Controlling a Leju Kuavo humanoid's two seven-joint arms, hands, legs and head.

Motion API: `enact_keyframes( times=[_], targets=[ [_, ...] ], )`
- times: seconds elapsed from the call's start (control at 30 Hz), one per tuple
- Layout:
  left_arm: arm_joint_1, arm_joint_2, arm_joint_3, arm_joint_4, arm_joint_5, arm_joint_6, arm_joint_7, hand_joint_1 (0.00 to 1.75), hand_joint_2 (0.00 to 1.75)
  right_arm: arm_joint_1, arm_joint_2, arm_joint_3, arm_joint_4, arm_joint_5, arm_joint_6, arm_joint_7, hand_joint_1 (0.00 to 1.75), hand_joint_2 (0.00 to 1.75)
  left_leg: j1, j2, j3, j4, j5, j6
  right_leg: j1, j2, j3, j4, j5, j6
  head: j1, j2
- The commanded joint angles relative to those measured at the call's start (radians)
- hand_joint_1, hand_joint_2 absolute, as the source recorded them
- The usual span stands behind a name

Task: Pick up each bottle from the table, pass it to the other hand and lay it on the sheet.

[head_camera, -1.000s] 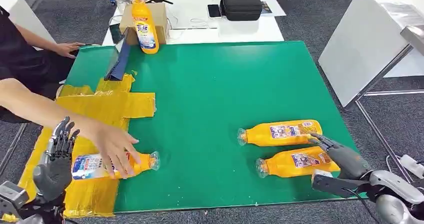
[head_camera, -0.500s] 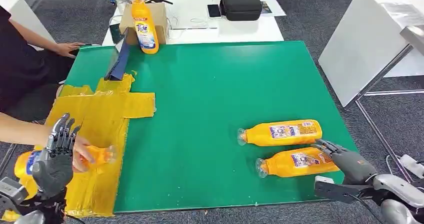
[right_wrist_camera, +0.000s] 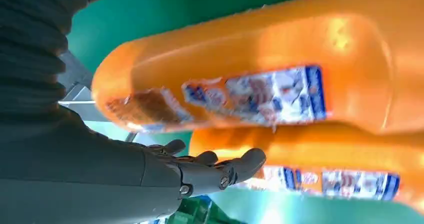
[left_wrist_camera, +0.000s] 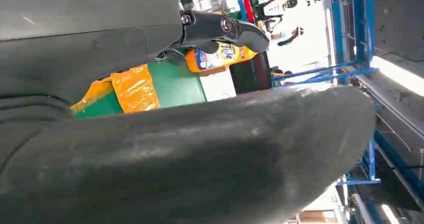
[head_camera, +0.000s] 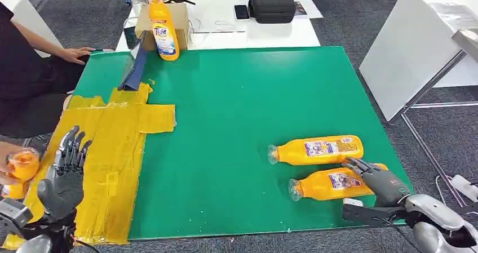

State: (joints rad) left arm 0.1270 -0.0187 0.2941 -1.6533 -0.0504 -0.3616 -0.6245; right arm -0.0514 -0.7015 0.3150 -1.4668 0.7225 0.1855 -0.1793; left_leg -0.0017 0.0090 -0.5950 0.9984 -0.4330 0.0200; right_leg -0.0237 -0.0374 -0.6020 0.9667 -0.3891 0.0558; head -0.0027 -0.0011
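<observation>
Person's hand [head_camera: 7, 171] at table's left edge, holding orange bottle [head_camera: 23, 164] off yellow sheet [head_camera: 115, 146]. Left hand [head_camera: 62, 177] upright over sheet near front-left corner — fingers spread, grasping nothing. Two bottles lie near front-right corner: far bottle [head_camera: 315, 149], near bottle [head_camera: 330, 183]. Right hand [head_camera: 379, 181] at near bottle's base — fingers loose, not clasped around it.

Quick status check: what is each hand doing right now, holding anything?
Left hand: open, fingers spread above the yellow sheet, holding nothing.
Right hand: open, reaching over the nearer bottle, not gripping it yet.
</observation>
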Motion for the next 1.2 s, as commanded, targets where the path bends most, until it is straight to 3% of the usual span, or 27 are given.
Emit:
enact_keyframes(
  times=[0.03, 0.1, 0.13, 0.17, 0.23, 0.27, 0.57, 0.67, 0.73, 0.77, 0.83, 0.87, 0.9, 1.0, 1.03, 1.1, 1.2],
  targets=[
    [-0.038, 0.015, -0.026, 0.071, 0.016, -0.014, 0.015, 0.00, 0.00, -0.053, 0.052, 0.118, 0.168, 0.100, -0.035, 0.048, 0.00, 1.75, 0.002, 0.001, 0.005, -0.001, -0.001, -0.002, 0.002, 0.004, 0.005, -0.003, 0.000, -0.003, 0.000, 0.000],
    [-0.067, 0.020, -0.043, 0.100, 0.018, -0.021, 0.018, 0.00, 0.00, -0.042, 0.007, 0.138, 0.199, 0.082, 0.034, 0.050, 0.00, 1.75, 0.002, -0.001, 0.005, -0.002, -0.001, -0.002, 0.002, 0.003, 0.006, -0.003, 0.000, -0.003, 0.000, 0.000],
    [-0.079, 0.021, -0.048, 0.113, 0.020, -0.018, 0.021, 0.00, 0.00, -0.039, -0.003, 0.143, 0.214, 0.078, 0.038, 0.047, 0.09, 1.75, 0.002, -0.002, 0.003, -0.001, 0.000, -0.001, 0.001, 0.001, 0.005, -0.002, 0.000, -0.002, 0.000, 0.000],
    [-0.095, 0.025, -0.058, 0.129, 0.019, -0.020, 0.020, 0.00, 0.00, -0.035, -0.016, 0.157, 0.231, 0.072, 0.071, 0.043, 1.50, 1.75, 0.002, -0.004, 0.005, -0.001, -0.001, -0.002, 0.002, 0.000, 0.007, -0.003, -0.001, -0.003, 0.000, 0.000],
    [-0.114, 0.026, -0.069, 0.148, 0.021, -0.016, 0.023, 0.00, 0.00, -0.021, -0.023, 0.159, 0.247, 0.067, 0.059, 0.036, 1.50, 1.75, 0.001, -0.005, 0.003, -0.001, 0.000, -0.001, 0.001, -0.003, 0.004, -0.002, -0.001, -0.002, 0.000, 0.000],
    [-0.120, 0.029, -0.076, 0.158, 0.022, -0.015, 0.023, 0.00, 0.00, -0.019, -0.027, 0.169, 0.255, 0.069, 0.065, 0.036, 1.75, 1.75, 0.002, -0.005, 0.004, -0.001, 0.000, -0.001, 0.002, -0.002, 0.006, -0.003, -0.001, -0.003, 0.000, 0.000],
    [-0.162, 0.047, -0.113, 0.208, 0.050, -0.009, 0.023, 0.00, 0.00, -0.023, -0.043, 0.244, 0.304, 0.027, 0.091, 0.042, 1.75, 1.75, 0.002, -0.005, 0.009, -0.002, 0.000, -0.001, 0.002, -0.002, 0.010, -0.004, -0.001, -0.003, 0.001, 0.000],
    [-0.154, 0.045, -0.113, 0.202, 0.060, -0.011, 0.025, 0.00, 0.00, -0.066, 0.037, 0.243, 0.374, 0.007, 0.050, 0.040, 1.75, 1.75, 0.003, -0.003, 0.012, -0.002, 0.000, -0.001, 0.003, 0.000, 0.012, -0.005, 0.000, -0.002, 0.000, 0.000],
    [-0.131, 0.039, -0.105, 0.182, 0.078, -0.018, 0.039, 0.00, 0.00, -0.113, 0.193, 0.191, 0.443, -0.041, -0.069, -0.023, 1.75, 1.75, 0.004, -0.002, 0.013, -0.003, 0.000, -0.001, 0.003, 0.000, 0.013, -0.007, 0.001, -0.003, 0.000, 0.000],
    [-0.122, 0.038, -0.102, 0.172, 0.080, -0.022, 0.040, 0.00, 0.00, -0.148, 0.241, 0.209, 0.481, -0.024, -0.072, -0.013, 1.75, 1.75, 0.004, -0.001, 0.014, -0.004, 0.001, -0.001, 0.004, 0.003, 0.014, -0.009, 0.002, -0.004, 0.000, 0.000],
    [-0.119, 0.037, -0.101, 0.169, 0.080, -0.023, 0.040, 0.00, 0.00, -0.161, 0.263, 0.219, 0.484, -0.014, -0.076, 0.002, 1.75, 1.75, 0.006, 0.007, 0.016, -0.005, 0.000, -0.002, 0.005, 0.010, 0.016, -0.011, 0.004, -0.004, 0.001, 0.000],
    [-0.116, 0.036, -0.099, 0.165, 0.080, -0.025, 0.040, 0.00, 0.00, -0.156, 0.287, 0.185, 0.481, -0.058, -0.107, -0.044, 1.75, 1.75, 0.007, 0.007, 0.015, -0.003, -0.001, -0.001, 0.006, 0.009, 0.016, -0.009, 0.003, -0.004, 0.002, 0.000],
    [-0.104, 0.028, -0.094, 0.148, 0.092, -0.035, 0.046, 0.00, 0.00, -0.164, 0.372, 0.119, 0.466, -0.141, -0.140, -0.136, 1.75, 1.75, 0.008, 0.009, 0.014, -0.003, -0.001, -0.002, 0.007, 0.011, 0.015, -0.009, 0.005, -0.006, 0.001, 0.000],
    [-0.089, 0.000, -0.115, 0.111, 0.105, -0.058, 0.055, 0.00, 0.00, -0.241, 0.581, 0.050, 0.327, -0.363, -0.090, -0.211, 1.75, 1.75, 0.009, 0.030, 0.016, -0.004, -0.004, -0.004, 0.009, 0.030, 0.012, -0.010, 0.008, -0.010, 0.001, 0.000],
    [-0.090, -0.012, -0.128, 0.105, 0.113, -0.065, 0.069, 0.00, 1.75, -0.258, 0.633, 0.039, 0.270, -0.418, -0.094, -0.212, 1.75, 1.75, 0.008, 0.028, 0.015, -0.003, -0.004, -0.003, 0.008, 0.027, 0.012, -0.008, 0.007, -0.009, 0.002, 0.000],
    [-0.087, -0.045, -0.156, 0.092, 0.181, -0.066, 0.129, 0.00, 1.75, -0.265, 0.704, 0.044, 0.130, -0.475, -0.139, -0.197, 1.75, 1.75, 0.010, 0.037, 0.014, -0.004, -0.002, -0.006, 0.010, 0.037, 0.006, -0.007, 0.012, -0.014, 0.001, 0.000],
    [-0.077, -0.056, -0.218, 0.067, 0.209, -0.049, 0.133, 0.00, 1.75, -0.267, 0.715, 0.073, 0.040, -0.506, -0.170, -0.166, 1.75, 1.75, 0.007, 0.028, 0.006, 0.000, 0.002, -0.006, 0.008, 0.027, -0.002, -0.001, 0.011, -0.010, 0.000, 0.000]
  ],
)
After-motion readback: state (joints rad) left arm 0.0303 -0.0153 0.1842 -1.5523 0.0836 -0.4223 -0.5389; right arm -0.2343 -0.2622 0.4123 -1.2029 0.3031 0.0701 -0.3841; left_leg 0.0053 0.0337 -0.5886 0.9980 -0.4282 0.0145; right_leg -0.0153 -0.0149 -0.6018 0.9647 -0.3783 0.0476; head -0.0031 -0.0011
